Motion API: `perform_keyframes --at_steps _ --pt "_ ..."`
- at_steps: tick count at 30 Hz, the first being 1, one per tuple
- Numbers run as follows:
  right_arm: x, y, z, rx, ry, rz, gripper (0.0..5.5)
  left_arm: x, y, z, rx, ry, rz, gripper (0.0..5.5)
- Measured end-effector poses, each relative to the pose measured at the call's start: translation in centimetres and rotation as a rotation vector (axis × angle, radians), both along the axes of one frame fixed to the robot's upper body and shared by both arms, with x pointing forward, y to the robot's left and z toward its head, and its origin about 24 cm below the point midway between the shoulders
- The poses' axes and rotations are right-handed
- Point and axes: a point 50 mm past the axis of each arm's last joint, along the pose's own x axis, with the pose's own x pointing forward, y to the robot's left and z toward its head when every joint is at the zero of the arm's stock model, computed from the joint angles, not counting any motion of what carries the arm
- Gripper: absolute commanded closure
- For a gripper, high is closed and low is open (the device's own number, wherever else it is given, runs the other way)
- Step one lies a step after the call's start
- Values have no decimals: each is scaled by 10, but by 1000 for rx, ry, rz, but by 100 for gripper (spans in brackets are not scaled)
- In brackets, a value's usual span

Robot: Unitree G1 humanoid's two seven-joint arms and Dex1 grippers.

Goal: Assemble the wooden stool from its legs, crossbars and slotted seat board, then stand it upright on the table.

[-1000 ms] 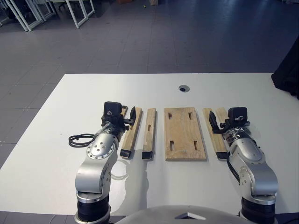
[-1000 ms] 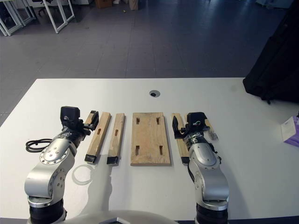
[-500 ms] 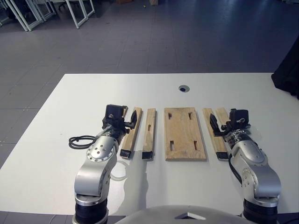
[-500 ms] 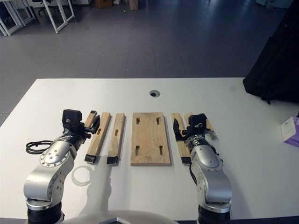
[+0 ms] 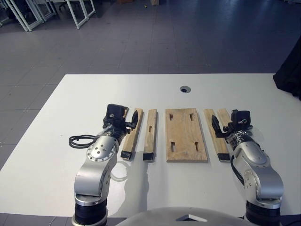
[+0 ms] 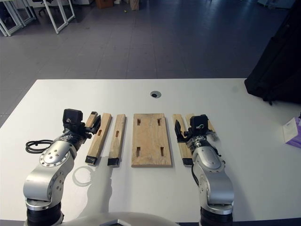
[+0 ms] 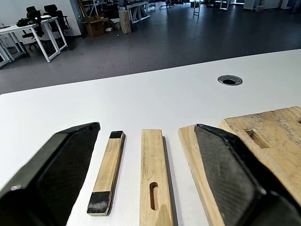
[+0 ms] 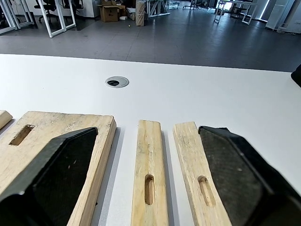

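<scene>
- A black cable coil [image 5: 76, 141] hangs above the white table [image 5: 70, 94] at the left, just beside the left arm.
- A pale ring [image 6: 82, 176] lies flat on the near side by that same arm.
- The left gripper [image 7: 146, 126] sits low over the far ends of the left-hand pieces. Its fingers [image 7: 56, 169] are spread wide and grip nothing.
- In the gap between them lie a short crossbar [image 7: 107, 172] with black ends and the first leg [image 7: 153, 181], which has a slot.
- The second leg [image 5: 150, 133] lies flat just to the right, parallel, with a black cap at its near end.
- The seat board [image 5: 186, 134] lies flat mid-table, its four slots facing up and nothing fitted into them.
- A round cable port [image 5: 185, 89] is set in the tabletop beyond the board.
- The right gripper [image 8: 149, 129] sits low right of the board, its pincer likewise spread and holding nothing.
- The third leg [image 8: 149, 179] and fourth leg [image 8: 195, 165], both slotted, lie side by side in its gap.
</scene>
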Motion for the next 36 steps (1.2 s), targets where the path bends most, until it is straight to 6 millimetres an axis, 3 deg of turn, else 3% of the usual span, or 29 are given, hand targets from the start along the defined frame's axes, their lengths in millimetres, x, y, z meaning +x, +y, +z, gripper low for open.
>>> perform_keyframes --at_steps 22,25,27,30,33,36 --pt "2 0 2 -16 -4 18 154 -2 -7 -3 -11 1 -17 177" --pt "11 -30 7 -17 -7 -22 154 -3 -8 -3 -13 -1 -16 177" --pt "17 -69 10 -29 18 -70 154 -3 -8 -2 -14 -5 -15 177" --pt "24 -112 3 -2 117 -48 154 -3 -8 -2 -12 -9 -11 177" --pt "26 -138 -11 6 215 -5 154 -2 -8 -1 -13 -13 -8 177" --pt "31 -146 -18 -16 251 37 154 -2 -9 -1 -18 -16 -5 177"
